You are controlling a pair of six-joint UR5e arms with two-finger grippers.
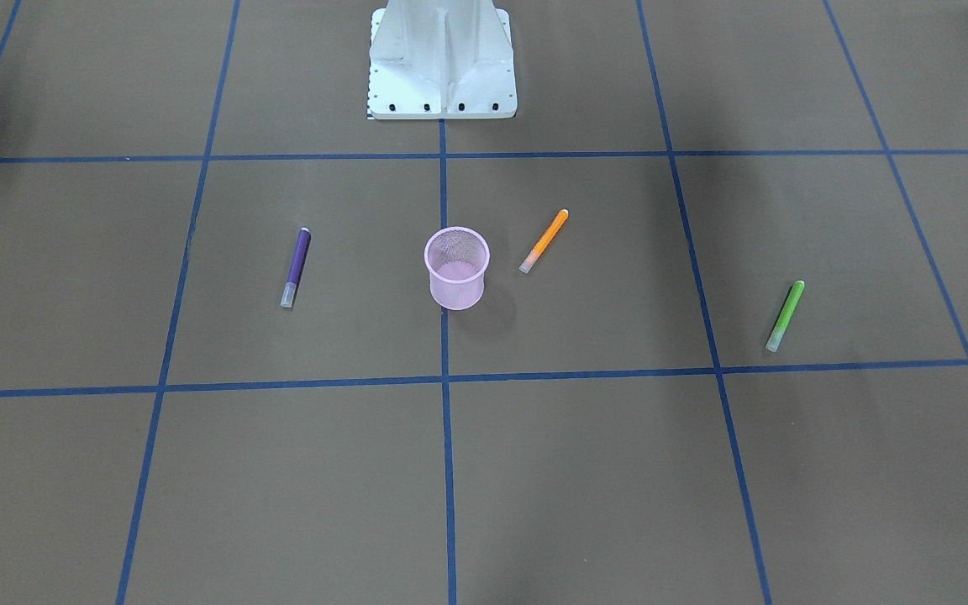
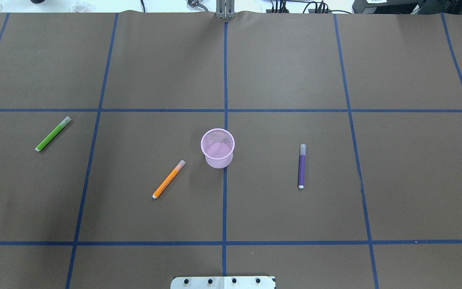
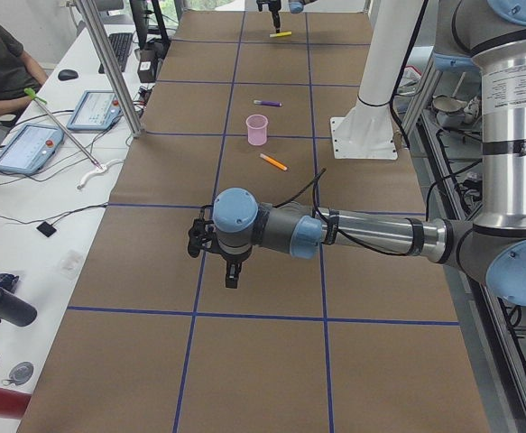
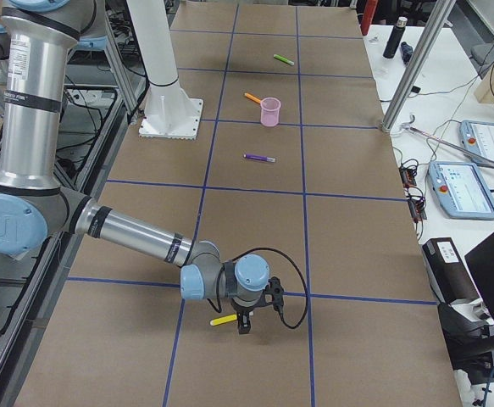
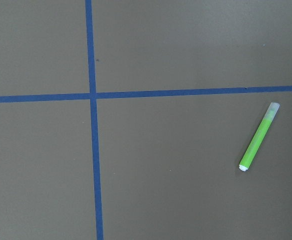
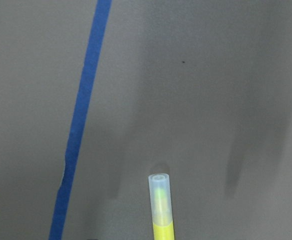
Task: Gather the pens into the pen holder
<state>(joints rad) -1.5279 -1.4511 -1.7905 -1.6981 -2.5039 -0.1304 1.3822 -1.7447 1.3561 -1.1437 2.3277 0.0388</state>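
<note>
The pink mesh pen holder [image 1: 457, 269] [image 2: 217, 147] stands upright mid-table and looks empty. The orange pen [image 2: 169, 179] lies near it on the robot's left, the purple pen [image 2: 302, 165] on its right. The green pen [image 2: 53, 134] lies far left and also shows in the left wrist view [image 5: 259, 136]. The yellow pen [image 4: 224, 320] lies at the table's far right end, its cap in the right wrist view [image 6: 160, 200]. My right gripper [image 4: 242, 326] hangs just above the yellow pen. My left gripper [image 3: 232, 275] hovers over the table's left end. Both show only in side views; the right one is open, but I cannot tell the left one's state.
The robot's white base [image 1: 442, 59] stands at the table's near middle edge. Blue tape lines [image 2: 225, 200] divide the brown table into squares. An operators' desk with teach pendants [image 3: 28, 149], bottles and metal posts [image 3: 109, 63] runs along the far side.
</note>
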